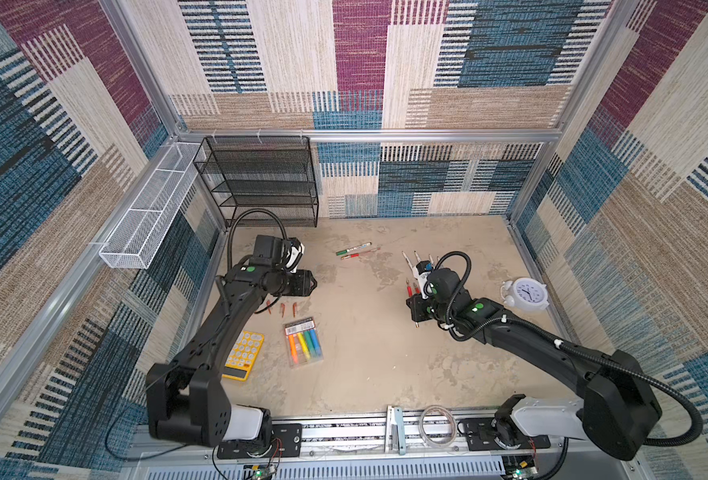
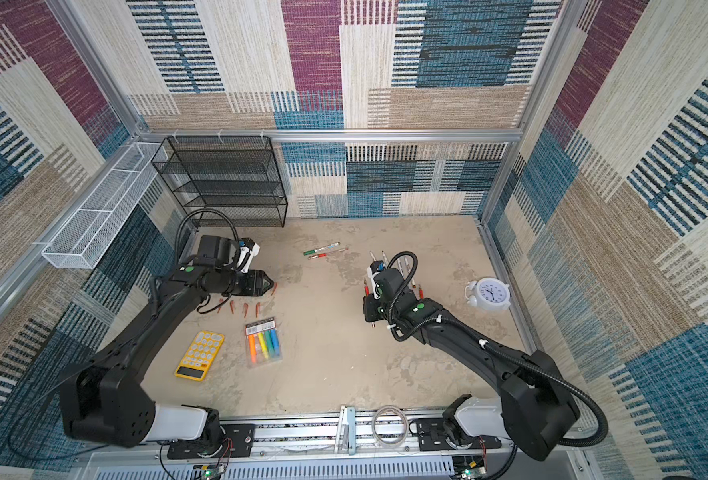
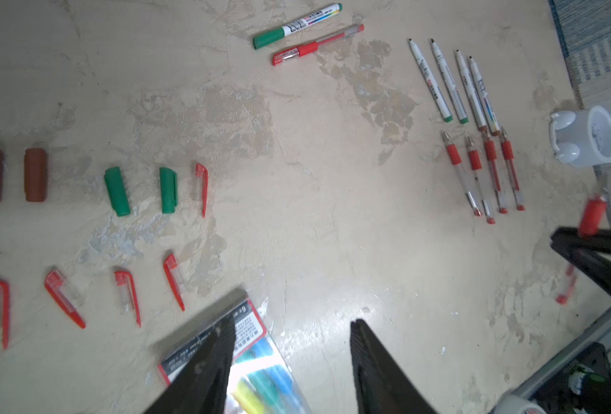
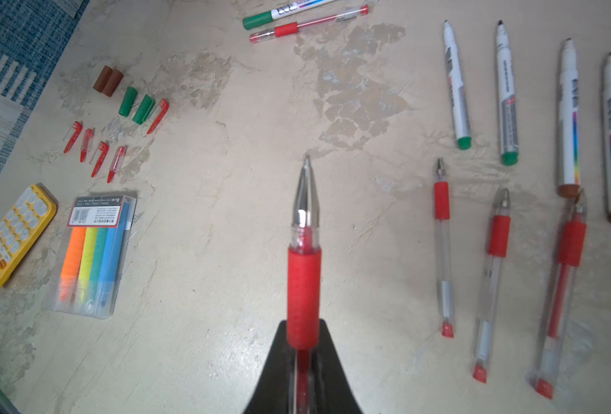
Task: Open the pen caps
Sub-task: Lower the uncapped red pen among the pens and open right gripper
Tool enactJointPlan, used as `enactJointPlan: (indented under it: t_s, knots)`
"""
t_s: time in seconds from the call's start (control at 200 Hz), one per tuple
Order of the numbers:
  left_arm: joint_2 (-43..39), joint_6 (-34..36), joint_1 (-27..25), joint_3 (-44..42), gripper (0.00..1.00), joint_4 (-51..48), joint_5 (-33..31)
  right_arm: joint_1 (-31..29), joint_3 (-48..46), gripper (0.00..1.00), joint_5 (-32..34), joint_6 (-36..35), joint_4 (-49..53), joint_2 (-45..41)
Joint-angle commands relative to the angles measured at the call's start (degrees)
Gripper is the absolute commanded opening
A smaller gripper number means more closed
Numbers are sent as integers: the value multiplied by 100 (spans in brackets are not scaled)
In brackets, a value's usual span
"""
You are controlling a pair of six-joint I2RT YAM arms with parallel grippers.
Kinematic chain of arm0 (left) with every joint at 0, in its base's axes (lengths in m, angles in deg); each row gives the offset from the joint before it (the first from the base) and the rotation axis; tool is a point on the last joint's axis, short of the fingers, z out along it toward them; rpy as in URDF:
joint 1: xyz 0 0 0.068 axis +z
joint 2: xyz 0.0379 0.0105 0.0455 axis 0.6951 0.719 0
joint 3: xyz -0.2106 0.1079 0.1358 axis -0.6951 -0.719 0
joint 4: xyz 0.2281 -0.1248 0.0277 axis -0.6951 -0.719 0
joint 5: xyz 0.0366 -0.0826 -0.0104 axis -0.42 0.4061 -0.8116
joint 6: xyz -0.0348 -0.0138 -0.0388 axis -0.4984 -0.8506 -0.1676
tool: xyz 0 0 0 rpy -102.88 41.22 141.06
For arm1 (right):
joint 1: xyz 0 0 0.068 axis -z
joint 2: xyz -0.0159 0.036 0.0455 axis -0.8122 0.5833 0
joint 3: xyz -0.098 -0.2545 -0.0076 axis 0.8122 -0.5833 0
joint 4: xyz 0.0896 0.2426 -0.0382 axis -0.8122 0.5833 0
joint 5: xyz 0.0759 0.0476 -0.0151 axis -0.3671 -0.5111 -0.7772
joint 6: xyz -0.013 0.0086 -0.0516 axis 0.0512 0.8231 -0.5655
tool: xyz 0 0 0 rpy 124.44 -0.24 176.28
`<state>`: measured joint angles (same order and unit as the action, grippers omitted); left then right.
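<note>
Right gripper clamped on slim clear pen with textured red grip, left gripper part-open, empty, near plastic highlighter pack, tapered red caps beside highlighter pack.

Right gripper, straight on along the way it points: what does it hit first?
Probably bare table: the right gripper, shut on a red pen, seems angled downward. Farther along that line lie the capped red pen and green-capped marker; depth unclear.
</note>
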<state>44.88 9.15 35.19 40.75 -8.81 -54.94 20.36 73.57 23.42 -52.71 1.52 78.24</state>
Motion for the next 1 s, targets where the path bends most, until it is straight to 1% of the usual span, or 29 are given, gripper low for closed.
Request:
enactJointPlan:
  t_s: [0.0,0.11,0.23,0.336,0.396,0.476,0.566,0.696,0.816,0.877,0.997]
  knots:
    - [-756,347,27,-639,60,694,36,212,337,5,-270,-453,211,485]
    - [-1484,572,129,-1267,62,988,76,430,706,7,-533,-689,394,1124]
    - [-1976,707,385,-1773,63,1212,243,551,1109,8,-514,-915,639,1758]
    - [-2211,540,813,-1989,64,1369,590,651,1340,9,-515,-1018,840,2117]
    - [-2367,490,945,-2113,66,1476,647,691,1386,11,-512,-1103,825,2252]
    - [-2404,644,1077,-2150,68,1499,807,771,1511,11,-474,-1154,959,2474]
    - [-2400,663,1171,-2102,68,1508,678,797,1577,12,-329,-1190,1111,2635]
    - [-2488,782,1187,-2163,69,1542,684,872,1545,15,-377,-1166,1015,2779]
    - [-2450,713,1236,-2127,69,1543,735,909,1557,17,-384,-1034,995,2834]
    - [-2493,726,1236,-2160,69,1612,744,908,1490,20,-335,-980,866,2817]
    - [-2465,767,1254,-2160,69,1553,789,917,1436,21,-303,-875,762,2898]
